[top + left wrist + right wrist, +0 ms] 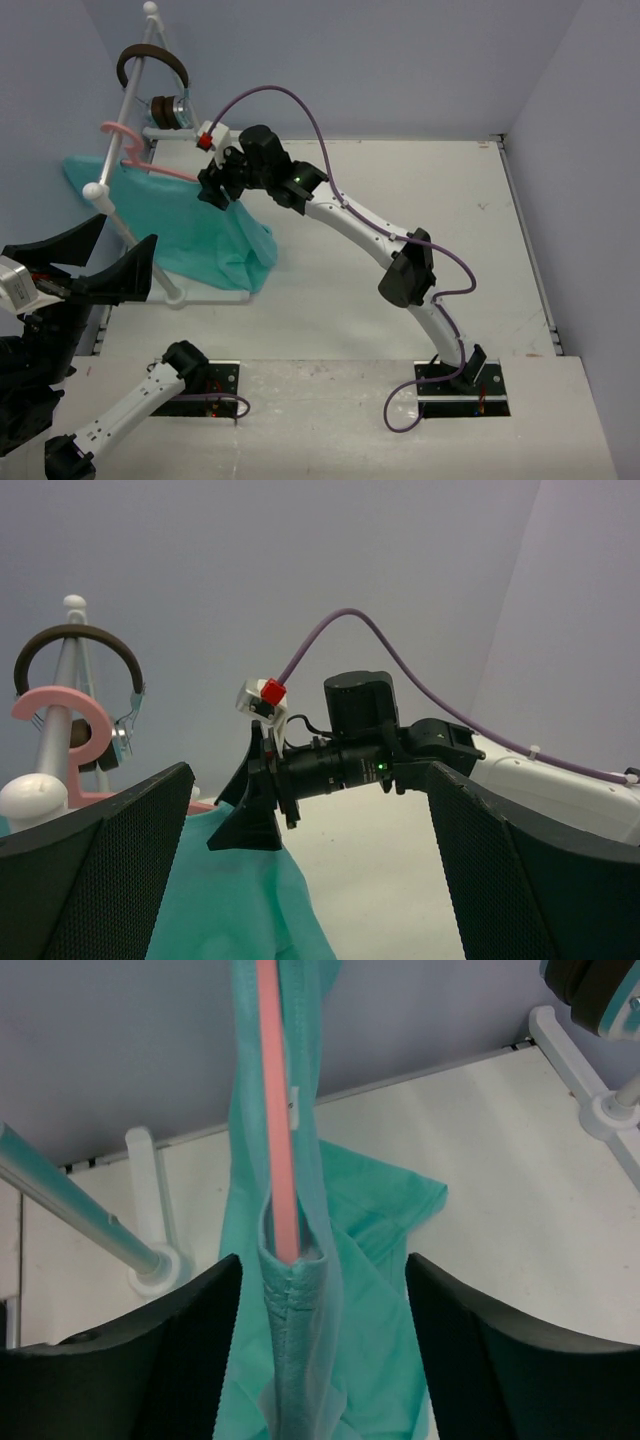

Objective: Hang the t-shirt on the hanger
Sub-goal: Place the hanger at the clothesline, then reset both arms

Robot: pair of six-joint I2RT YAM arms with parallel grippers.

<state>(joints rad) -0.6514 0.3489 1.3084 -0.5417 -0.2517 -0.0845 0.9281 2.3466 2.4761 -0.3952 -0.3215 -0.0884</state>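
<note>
Pink hanger (275, 1110) inside t-shirt (370, 1260); white label (293, 1102) unreadable.

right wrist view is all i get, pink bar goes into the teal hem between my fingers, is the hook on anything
Observer: Yes. From the top, the hanger has its hook over the sloping bar of the white rack.
Operator: where's the rest of the shirt
Observer: The t-shirt drapes down from the hanger and spreads toward the foot of the rack, over the table.
Operator: left arm helping at all
Observer: No. The left gripper is open with nothing between its fingers, off at the table's left side and pointed toward the rack.
</note>
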